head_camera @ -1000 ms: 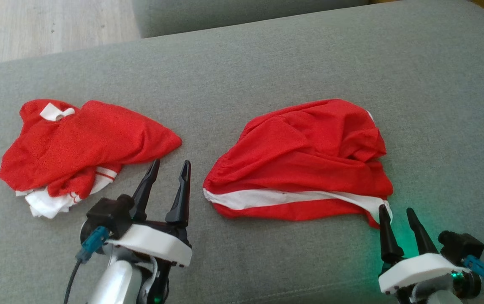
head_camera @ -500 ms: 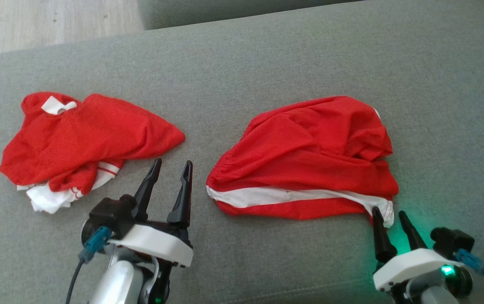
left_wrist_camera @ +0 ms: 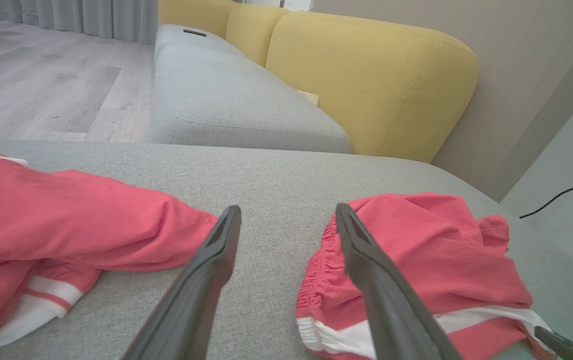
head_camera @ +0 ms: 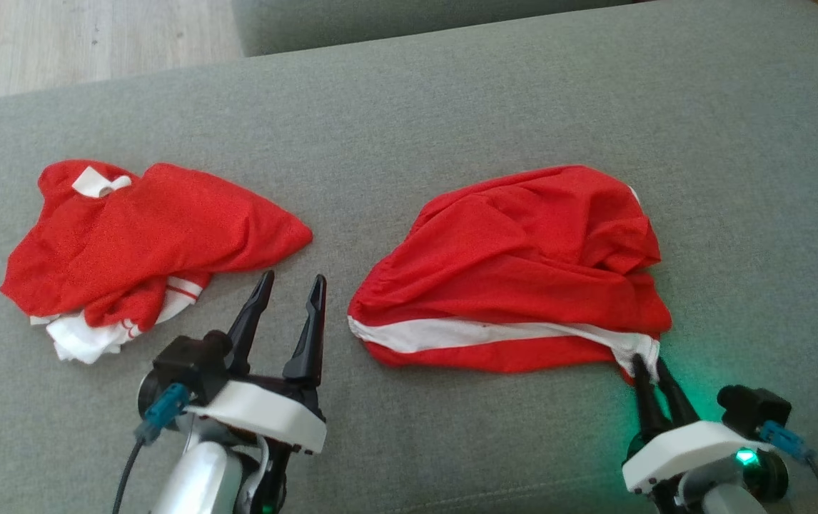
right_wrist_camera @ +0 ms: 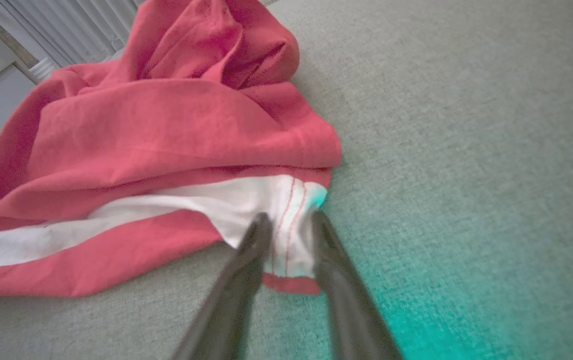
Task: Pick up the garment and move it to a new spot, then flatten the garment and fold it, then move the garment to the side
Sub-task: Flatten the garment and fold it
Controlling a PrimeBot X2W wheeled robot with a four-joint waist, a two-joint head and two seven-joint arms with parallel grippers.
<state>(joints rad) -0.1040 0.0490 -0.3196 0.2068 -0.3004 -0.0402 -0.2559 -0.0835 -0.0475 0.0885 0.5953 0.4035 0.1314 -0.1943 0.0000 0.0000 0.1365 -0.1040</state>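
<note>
Okay, two red garments lie on the grey sofa cushion (head_camera: pixel 452 107), well apart from one another. The one in play is the pair of red shorts (head_camera: pixel 516 264), crumpled in a mound on the robot's right side, with a white stripe running along the near edge. The right pincer (right_wrist_camera: pixel 291 217) sits low at the shorts' near right corner (right_wrist_camera: pixel 286 200), where the white stripe meets the hem. Its two dark fingers stand close on either side of that corner, cloth between them. It looks like a pinch, but whether they are pressing tight I cannot tell. A green glow spills onto the cushion beside that wrist.

Over on the left, the left pincer (head_camera: pixel 293 278) has its fingers spread wide with nothing between them. It points up the gap between the garments, just beside the shorts' elastic waistband. Further left, a bunched red and white shirt (head_camera: pixel 145 235) lies near its tips, untouched.
</note>
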